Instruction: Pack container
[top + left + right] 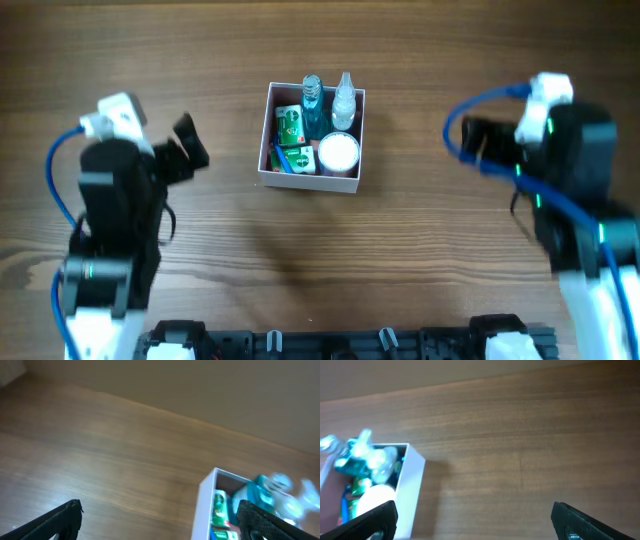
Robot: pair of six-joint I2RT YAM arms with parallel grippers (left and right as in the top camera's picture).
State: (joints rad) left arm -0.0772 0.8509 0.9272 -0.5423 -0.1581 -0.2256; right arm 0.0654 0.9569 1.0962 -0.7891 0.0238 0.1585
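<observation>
The square white-walled container (268, 135) stands at the table's middle back. Inside it are a teal bottle (311, 100), a clear bottle (344, 102), a white round lid (338, 152) and small green-and-white boxes (291, 124). My left gripper (188, 142) is open and empty, left of the container. My right gripper (478, 140) is open and empty, well to its right. The container also shows in the left wrist view (204, 505) and in the right wrist view (411, 485). The left gripper's fingers (160, 517) and the right gripper's fingers (472, 517) are spread wide.
The wooden table (420, 240) surrounds the container. A dark rail (340, 342) runs along the front edge. Blue cables loop at both arms.
</observation>
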